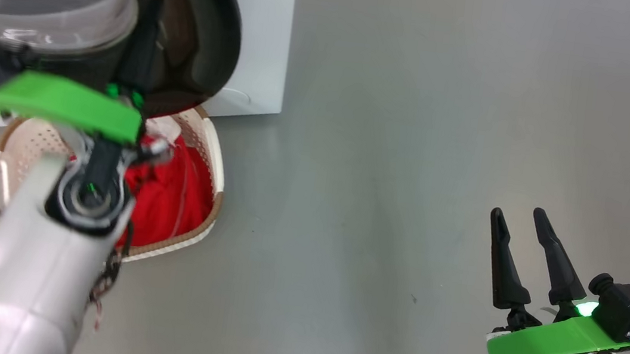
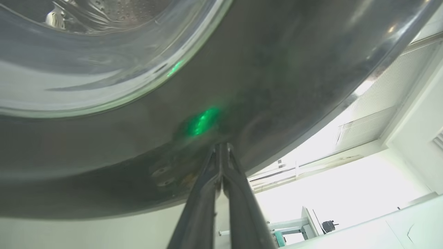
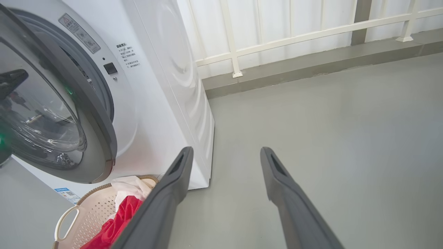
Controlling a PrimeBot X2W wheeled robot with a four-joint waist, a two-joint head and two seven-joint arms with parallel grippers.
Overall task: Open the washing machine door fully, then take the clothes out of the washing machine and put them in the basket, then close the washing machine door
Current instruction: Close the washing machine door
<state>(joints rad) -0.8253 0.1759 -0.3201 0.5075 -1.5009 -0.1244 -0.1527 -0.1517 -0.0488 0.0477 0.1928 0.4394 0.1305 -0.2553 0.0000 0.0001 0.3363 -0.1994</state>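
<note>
left jaws: fingers pressed together, no gap seen, nothing held between them
left gripper (image 2: 220, 148): tips set against the lower rim of the washing machine door (image 2: 270, 62); actual contact cannot be confirmed
door vs left jaws: rim directly ahead of the tips, glass bowl up and to the left of them in the left wrist view
door material: wide glossy black rim, bulging clear glass window; a green light spot is reflected on the rim just above the tips
door position: swung partly out from the front of the washing machine (image 3: 162, 86), as seen in the right wrist view
right jaws: spread wide, nothing between them
right gripper (image 1: 518, 213): held over bare grey floor (image 1: 414, 153), well apart from door and basket
fingers: long, dark, tapered to narrow tips
basket (image 1: 210, 143): on the floor below the door's lower edge, just in front of the washer; cream perforated plastic, brown woven-look rim, loop handle at the side
clothes (image 1: 168, 195): inside the basket; soft bright red fabric, a white piece at the end nearest the washer
washer body: white, smooth panels, grey gasket behind the door, small blue sticker low on the front
</note>
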